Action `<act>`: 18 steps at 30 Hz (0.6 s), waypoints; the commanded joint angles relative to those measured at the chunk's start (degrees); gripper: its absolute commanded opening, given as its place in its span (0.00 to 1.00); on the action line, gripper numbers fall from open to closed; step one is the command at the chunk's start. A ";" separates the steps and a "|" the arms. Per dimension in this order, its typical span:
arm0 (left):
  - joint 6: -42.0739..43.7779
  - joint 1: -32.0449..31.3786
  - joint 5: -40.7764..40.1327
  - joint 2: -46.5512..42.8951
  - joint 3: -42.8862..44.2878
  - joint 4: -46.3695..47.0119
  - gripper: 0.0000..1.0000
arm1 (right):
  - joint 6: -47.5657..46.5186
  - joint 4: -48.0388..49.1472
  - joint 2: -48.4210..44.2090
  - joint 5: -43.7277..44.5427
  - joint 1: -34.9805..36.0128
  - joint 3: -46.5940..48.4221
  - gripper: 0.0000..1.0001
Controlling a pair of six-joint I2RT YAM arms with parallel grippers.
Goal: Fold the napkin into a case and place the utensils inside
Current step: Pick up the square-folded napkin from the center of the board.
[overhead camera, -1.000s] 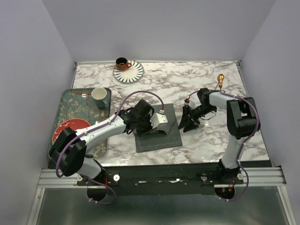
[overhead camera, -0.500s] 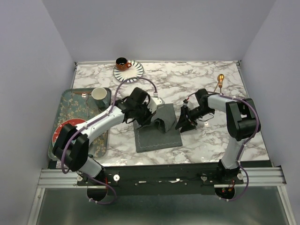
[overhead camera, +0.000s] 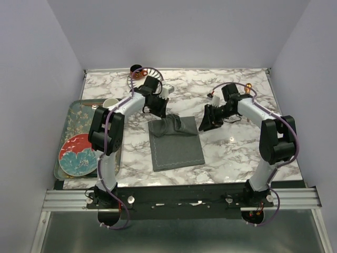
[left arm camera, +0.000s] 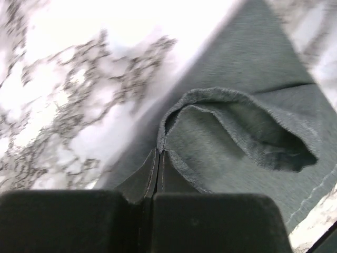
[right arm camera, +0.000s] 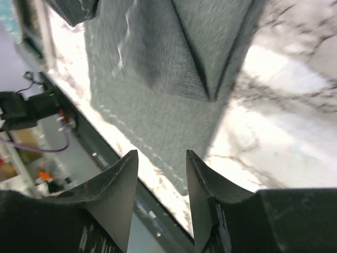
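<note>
My left tool (left arm camera: 158,197) pinches the half-folded dark grey cloth napkin (left arm camera: 237,126), my right tool (right arm camera: 160,158) is spread and empty, and the slim gold metal utensil (overhead camera: 247,85) beyond it is unplaced.

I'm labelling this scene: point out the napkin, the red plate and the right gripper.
napkin (overhead camera: 176,150): top view, its flat lower half.
red plate (overhead camera: 79,156): top view, its centre.
right gripper (right arm camera: 160,158): right wrist view, gap between its fingers.

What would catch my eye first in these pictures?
A dark grey napkin lies on the marble table, its far edge bunched up where the left gripper pinches a corner. The right gripper hangs open and empty beside its far right corner. At the left, a patterned tray holds a red plate.
</note>
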 commanded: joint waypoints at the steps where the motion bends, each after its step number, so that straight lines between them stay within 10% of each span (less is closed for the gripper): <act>1: -2.48 3.64 6.24 5.31 3.33 -5.23 0.00 | -3.21 2.07 -1.51 7.83 2.57 2.56 0.50; 18: -4.40 4.08 11.08 4.87 -0.89 -3.82 0.00 | -1.20 7.43 -1.59 16.09 15.67 4.24 0.63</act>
